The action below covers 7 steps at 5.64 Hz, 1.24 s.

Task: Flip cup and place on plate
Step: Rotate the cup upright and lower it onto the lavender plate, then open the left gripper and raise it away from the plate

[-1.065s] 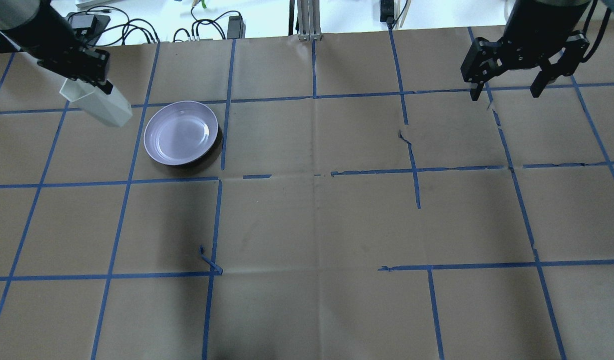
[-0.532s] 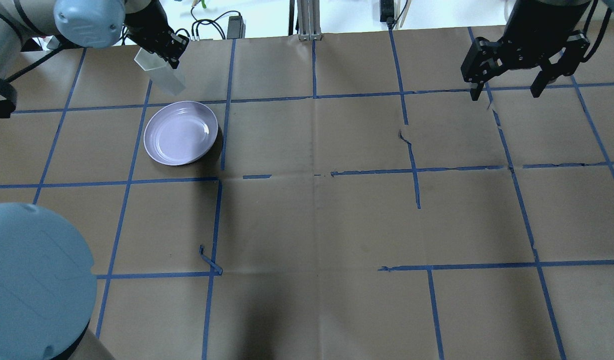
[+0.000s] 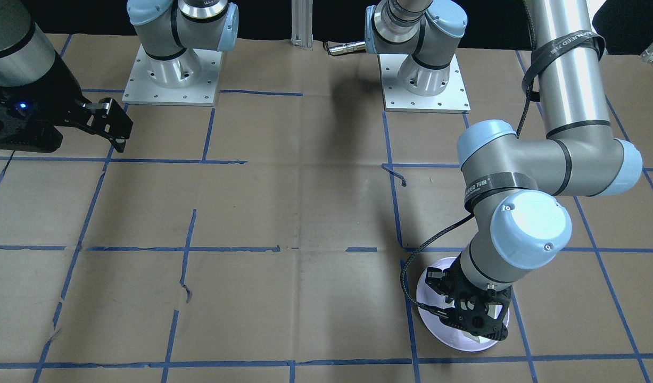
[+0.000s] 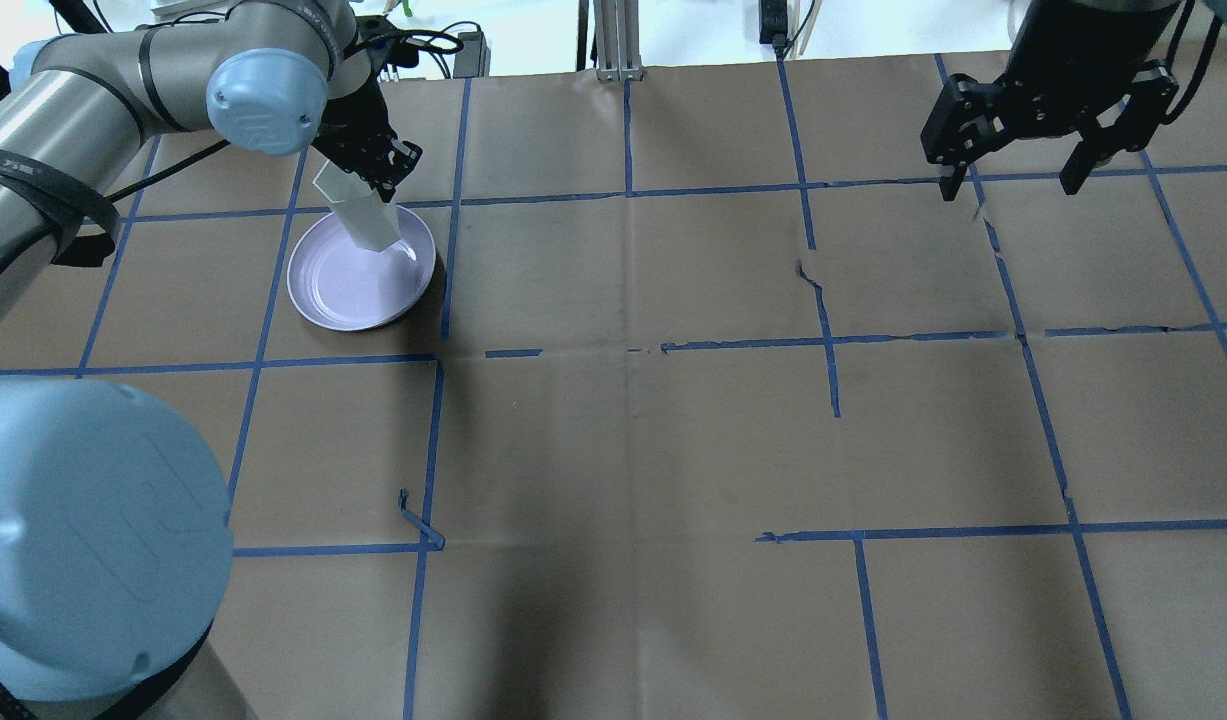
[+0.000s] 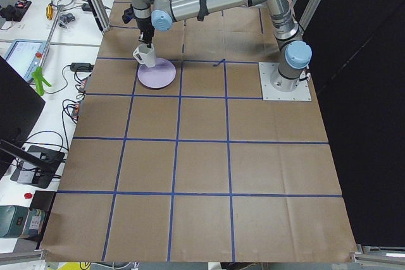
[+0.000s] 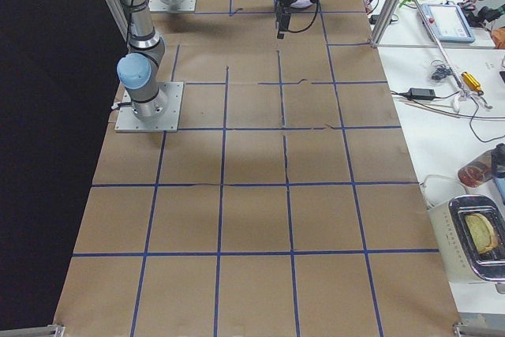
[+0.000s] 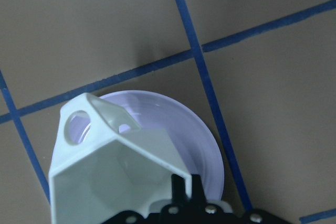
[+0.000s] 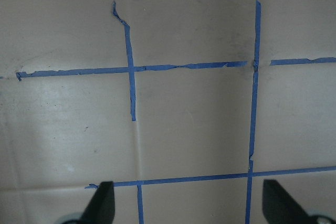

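The white faceted cup (image 4: pixel 360 215) hangs tilted over the lavender plate (image 4: pixel 343 295), narrow base down over the plate's far part. My left gripper (image 4: pixel 373 168) is shut on its rim. The left wrist view looks into the cup's open mouth (image 7: pixel 110 177), with the handle on top and the plate (image 7: pixel 202 140) below. I cannot tell if the base touches the plate. In the front view the gripper (image 3: pixel 472 314) covers most of the cup over the plate (image 3: pixel 438 324). My right gripper (image 4: pixel 1013 183) is open and empty at the far right, above bare paper (image 8: pixel 189 203).
Brown paper with a blue tape grid covers the table. My left arm's elbow (image 4: pixel 83 540) fills the overhead view's lower left. A loose tape curl (image 4: pixel 420 525) lies in front of the plate. Cables and adapters (image 4: pixel 413 50) lie past the far edge.
My left arm has carried the cup from left of the plate, round behind it, to over the plate. The elbow has swung into view. The right arm has not moved.
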Available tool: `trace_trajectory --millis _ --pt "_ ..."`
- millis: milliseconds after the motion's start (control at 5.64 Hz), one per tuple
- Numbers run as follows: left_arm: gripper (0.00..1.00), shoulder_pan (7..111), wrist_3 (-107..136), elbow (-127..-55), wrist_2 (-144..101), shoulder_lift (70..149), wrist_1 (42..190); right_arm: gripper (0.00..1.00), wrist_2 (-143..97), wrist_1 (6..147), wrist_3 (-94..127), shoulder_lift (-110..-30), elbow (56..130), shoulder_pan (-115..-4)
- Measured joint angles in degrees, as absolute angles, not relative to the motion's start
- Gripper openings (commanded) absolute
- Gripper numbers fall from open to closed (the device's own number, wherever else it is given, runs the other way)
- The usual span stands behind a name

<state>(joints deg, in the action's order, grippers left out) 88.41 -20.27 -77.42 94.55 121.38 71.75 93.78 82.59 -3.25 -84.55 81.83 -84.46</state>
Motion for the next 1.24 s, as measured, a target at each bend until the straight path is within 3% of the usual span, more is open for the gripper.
trace_trajectory --millis 355,532,710,887,1242 --pt "0.01 87.72 -20.74 -80.18 94.76 121.33 71.67 1.0 93.78 82.54 -3.25 -84.55 81.83 -84.46" --pt "0.25 86.98 -21.09 -80.78 94.84 121.44 71.7 1.0 93.78 82.55 -3.25 -84.55 81.83 -84.46" --pt "0.88 86.42 -21.4 -81.86 94.84 121.29 71.69 1.0 93.78 82.57 -3.25 -84.55 81.83 -84.46" --pt "0.99 86.18 -21.5 -82.69 94.81 121.03 71.65 1.0 93.78 82.55 -3.25 -84.55 81.83 -84.46" --pt "0.99 85.95 -21.6 -81.62 95.04 119.01 72.2 1.0 93.78 82.55 -3.25 -84.55 81.83 -84.46"
